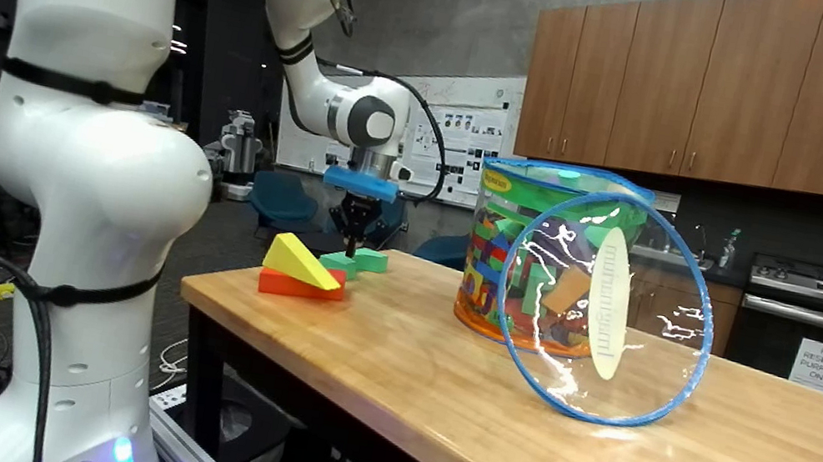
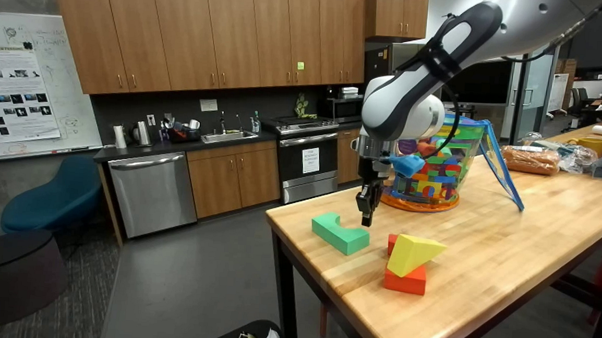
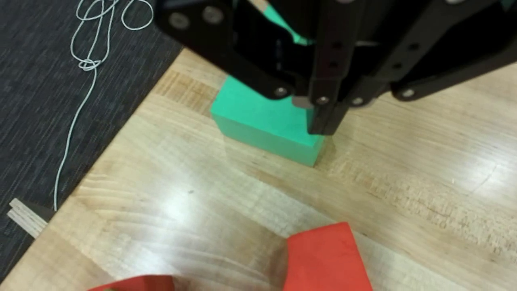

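Fingers (image 3: 318,123): pressed together, nothing held. Green block (image 2: 339,235): on the worktop (image 2: 495,243), just beneath or beside the fingers' tips; contact cannot be confirmed. Yellow wedge (image 2: 411,255): resting on the red block (image 2: 406,284), near the fingers. Risk, as judged: descending while closed could shove the green block toward the worktop edge; a low sideways sweep could topple the wedge.

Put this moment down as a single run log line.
gripper: shut, nothing held; nearest: green block, contact unclear; nearby: yellow wedge resting on red block; also: clear block bin, lid open
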Robot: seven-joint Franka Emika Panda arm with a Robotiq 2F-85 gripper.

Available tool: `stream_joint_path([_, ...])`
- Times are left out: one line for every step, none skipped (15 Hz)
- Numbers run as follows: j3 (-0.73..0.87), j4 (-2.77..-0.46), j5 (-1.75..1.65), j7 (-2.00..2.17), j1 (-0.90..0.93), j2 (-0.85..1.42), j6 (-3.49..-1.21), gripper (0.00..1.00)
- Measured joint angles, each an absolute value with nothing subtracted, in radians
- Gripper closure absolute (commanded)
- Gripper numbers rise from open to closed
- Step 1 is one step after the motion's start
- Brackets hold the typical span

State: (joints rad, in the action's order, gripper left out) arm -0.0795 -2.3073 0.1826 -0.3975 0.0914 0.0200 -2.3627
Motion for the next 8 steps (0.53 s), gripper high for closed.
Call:
stream_joint_path([-0.080,-2.308,0.183,-0.398,0.092,0.018,-2.358,1.00])
stream_joint_path([-0.081,-2.310,0.183,-0.397,0.093,0.016,-2.354,1.00])
stream_joint_path([-0.081,-2.313,0.183,-0.397,0.094,0.016,-2.352,1.00])
stream_joint_path([-0.081,-2.316,0.183,-0.397,0.094,0.015,-2.351,1.00])
stream_joint_path([-0.081,-2.319,0.183,-0.398,0.094,0.015,-2.351,1.00])
stream_joint_path([-0.081,-2.322,0.183,-0.398,0.095,0.015,-2.351,1.00])
stream_joint_path([-0.082,-2.325,0.183,-0.397,0.095,0.015,-2.351,1.00])
stream_joint_path([-0.083,-2.327,0.187,-0.398,0.095,0.015,-2.352,1.00])
